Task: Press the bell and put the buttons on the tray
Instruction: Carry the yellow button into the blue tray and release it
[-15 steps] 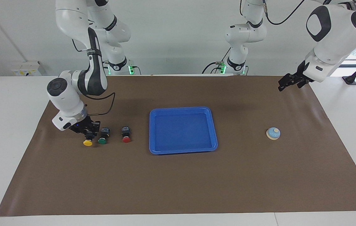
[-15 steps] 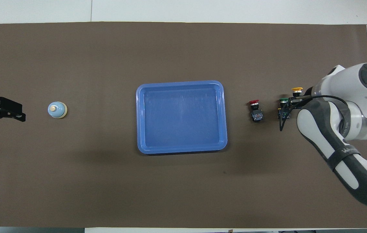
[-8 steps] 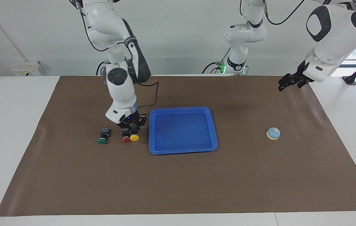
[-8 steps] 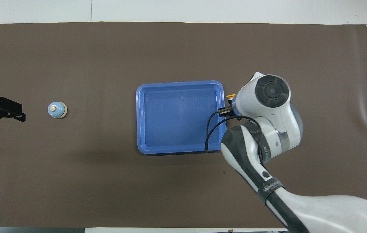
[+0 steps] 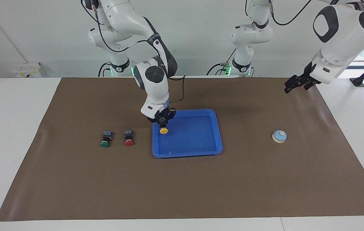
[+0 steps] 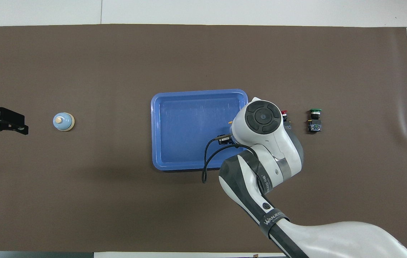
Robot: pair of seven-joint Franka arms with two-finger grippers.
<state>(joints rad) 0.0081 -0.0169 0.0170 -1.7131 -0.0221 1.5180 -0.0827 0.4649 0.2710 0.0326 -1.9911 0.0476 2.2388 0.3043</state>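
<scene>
- Brown paper matting [image 5: 182, 186] is covering the white table, and a plain white wall is standing at the robots' end.
- Right gripper [image 5: 162, 123] is pinching the yellow button [image 5: 163, 130] by its black body and is hanging over the blue tray [image 5: 217, 134], above the tray's end toward the right arm.
- One second ago this gripper was down at the yellow button on the mat, at the end of the row; half a second ago it was carrying it past the red one. Now the button is over the tray floor, not yet resting on it as far as I can judge.
- For the task, this is meaning that the first of three buttons is almost delivered; lowering and releasing is probably coming next.
- Green button [image 5: 105, 141] and red button [image 5: 129, 139] are lying on the mat beside the tray, toward the right arm's end, and are not moving.
- Bell [image 5: 279, 136] is sitting on the mat toward the left arm's end, well apart from the tray.
- Left gripper [image 5: 292, 86] is waiting in the air over the middle of the mat's end, fingers spread, unchanged.
- Writing: "WANDERER"-like lettering on the right arm's black band [image 6: 273, 217] is only partly readable.
</scene>
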